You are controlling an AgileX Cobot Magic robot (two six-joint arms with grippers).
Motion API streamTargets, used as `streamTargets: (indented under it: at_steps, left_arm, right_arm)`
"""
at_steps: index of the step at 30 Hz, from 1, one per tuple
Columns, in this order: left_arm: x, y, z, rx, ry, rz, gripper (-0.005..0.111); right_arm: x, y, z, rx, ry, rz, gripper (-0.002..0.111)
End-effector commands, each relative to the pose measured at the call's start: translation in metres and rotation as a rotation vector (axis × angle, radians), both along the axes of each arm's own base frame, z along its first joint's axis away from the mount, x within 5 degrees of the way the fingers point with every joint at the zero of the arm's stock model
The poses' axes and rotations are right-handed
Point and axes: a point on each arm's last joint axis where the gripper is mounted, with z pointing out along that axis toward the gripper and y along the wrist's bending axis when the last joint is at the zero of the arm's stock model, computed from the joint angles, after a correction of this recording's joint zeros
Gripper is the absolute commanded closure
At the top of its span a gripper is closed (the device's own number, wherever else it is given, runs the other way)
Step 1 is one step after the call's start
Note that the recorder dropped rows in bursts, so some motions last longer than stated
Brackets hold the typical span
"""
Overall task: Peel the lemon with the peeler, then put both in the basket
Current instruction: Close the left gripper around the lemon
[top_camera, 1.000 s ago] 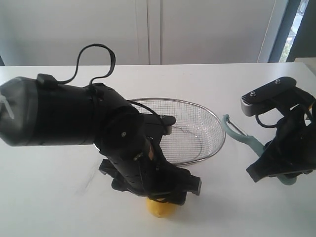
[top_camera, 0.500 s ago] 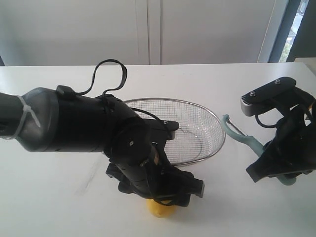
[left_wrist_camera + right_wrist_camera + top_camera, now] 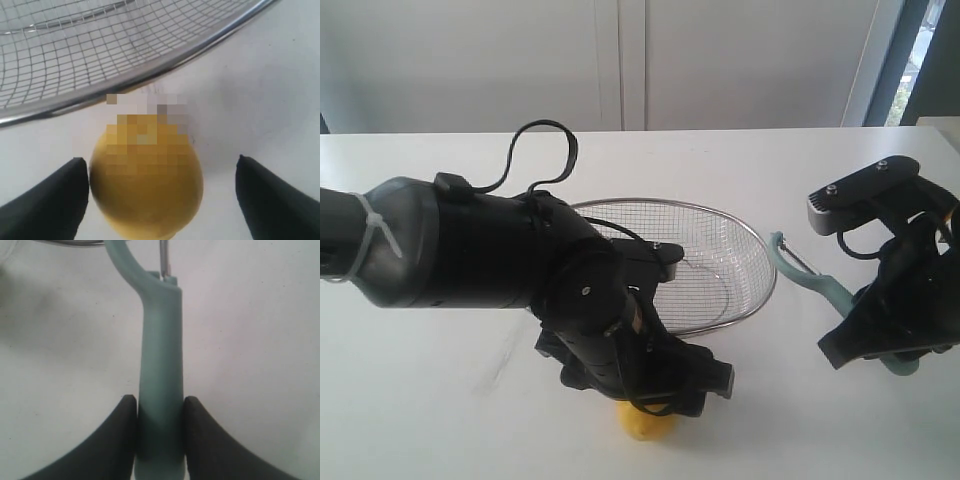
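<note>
**Two pincers, one lemon, one peeler beside the wire basket**

Two pincers are mine in this scene, and each is busy on the white table (image 3: 440, 420). My left pincer (image 3: 160, 167) hangs low with its jaws spread wide, one black tip on either side of the lemon (image 3: 147, 180). One tip is just beside the yellow skin and the other stands well apart, so nothing is gripped. The lemon rests on the table outside the basket (image 3: 760, 250), at the basket's 6 o'clock in the exterior view and near its metal rim.

My right pincer (image 3: 160, 405) is clamped on the lower handle of the pale teal peeler (image 3: 160, 340), with both jaws pressed against its sides. The peeler sits at the basket's 3 o'clock. Its forked head and thin blade point toward 10 o'clock and end just beside the rim. I cannot tell whether the head touches the rim. The peeler is held up above the table.
</note>
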Motion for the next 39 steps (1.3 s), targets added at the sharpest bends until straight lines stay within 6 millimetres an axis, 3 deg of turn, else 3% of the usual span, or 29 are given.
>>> streamTargets:
  at_steps: [1, 7, 31, 34, 39]
  left_arm:
    - [-0.002, 0.001, -0.010, 0.039, 0.025, 0.002, 0.025]
    - [-0.001, 0.000, -0.023, 0.067, 0.048, 0.006, 0.025]
    - [0.002, -0.004, -0.032, 0.064, 0.030, -0.026, 0.026]
    - [0.002, -0.004, -0.032, 0.067, 0.032, -0.026, 0.033]
    - [0.001, -0.003, -0.033, 0.079, 0.041, -0.027, 0.065]
  right_arm:
    - [0.000, -0.002, 0.002, 0.005, -0.013, -0.010, 0.108]
    - [0.000, -0.002, 0.002, 0.005, -0.013, -0.010, 0.108]
    - [0.000, -0.002, 0.002, 0.006, -0.015, -0.010, 0.108]
    - [0.000, -0.002, 0.002, 0.006, -0.015, -0.010, 0.108]
    - [0.000, -0.002, 0.002, 0.006, -0.015, -0.010, 0.108]
